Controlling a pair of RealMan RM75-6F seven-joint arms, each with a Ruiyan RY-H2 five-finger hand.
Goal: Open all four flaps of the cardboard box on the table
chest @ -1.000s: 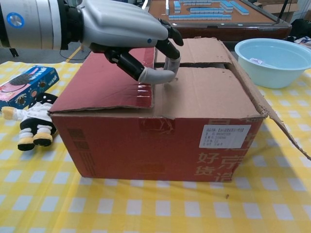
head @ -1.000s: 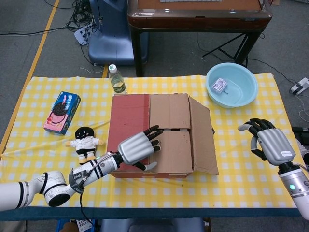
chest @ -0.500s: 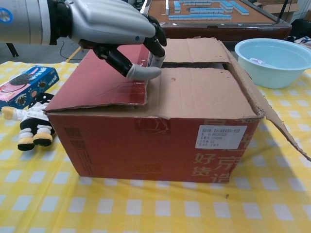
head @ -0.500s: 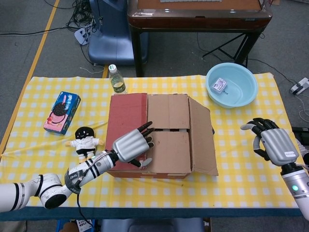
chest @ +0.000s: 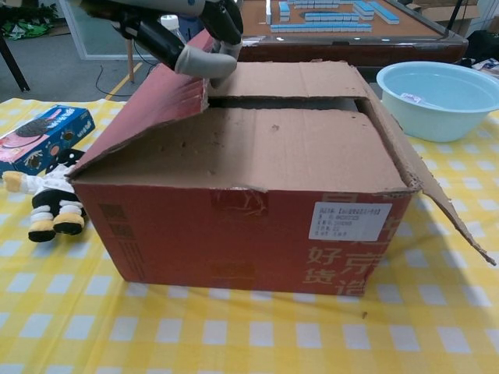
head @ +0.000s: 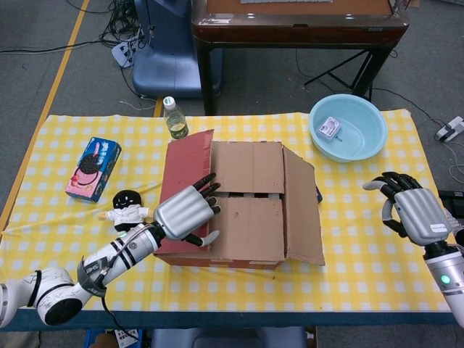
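— What lay on the yellow-checked tabletop (head: pixel 362 268)?

— The cardboard box (head: pixel 250 210) sat at its centre, its red left flap (chest: pixel 160 105) tilted up and its right flap (head: pixel 301 206) sloping outward. A blue basin (head: pixel 348 127) stood behind it.

— And the hands?

— The left hand (head: pixel 185 215) had its fingertips (chest: pixel 204 61) curled under the red flap's edge, a contact only the chest view showed. The right hand (head: pixel 409 214), seen only from the head view, hovered half-curled and empty near the tabletop's right edge.

Red cardboard box (chest: pixel 257 234) mid-table, white label on front. Red left flap (chest: pixel 148 105) tilted up; right flap (head: pixel 303 206) splayed outward; two brown inner flaps (head: pixel 250 199) flat, closed.
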